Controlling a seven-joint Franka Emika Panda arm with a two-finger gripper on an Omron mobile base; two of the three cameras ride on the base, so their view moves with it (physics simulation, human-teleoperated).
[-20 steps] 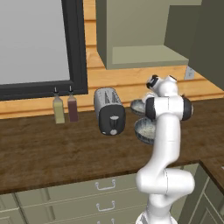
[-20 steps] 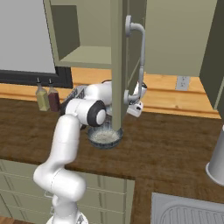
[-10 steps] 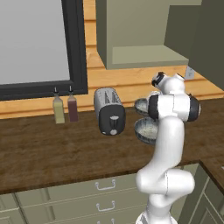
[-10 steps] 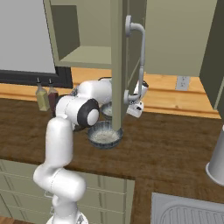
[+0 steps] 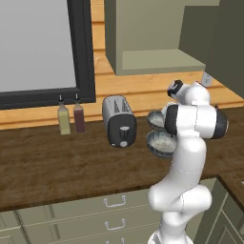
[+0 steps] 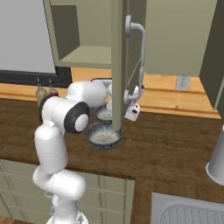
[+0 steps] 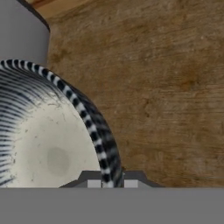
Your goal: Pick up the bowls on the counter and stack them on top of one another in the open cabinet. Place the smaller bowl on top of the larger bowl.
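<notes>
The smaller bowl [image 5: 155, 119] is held in my gripper just right of the toaster, with the larger bowl [image 5: 160, 144] in front of it. In the right base view the larger bowl [image 6: 104, 135] lies before the smaller bowl [image 6: 104, 113]. In the hand view my gripper [image 7: 109, 181] is shut on the smaller bowl's striped rim [image 7: 94, 127], one fingertip inside and one outside. The open cabinet [image 5: 152, 62] hangs above, its shelf [image 6: 83, 57] bare.
A toaster [image 5: 119, 126] and two bottles [image 5: 63, 119] stand left of the bowls. The cabinet's open door edge [image 6: 117, 65] hangs down in front of my hand. A sink [image 6: 188, 214] and a grey pot [image 6: 216, 162] lie to the right.
My elbow has swung a little to the right while the wrist stayed over the smaller bowl. Only the larger bowl rests where it was.
</notes>
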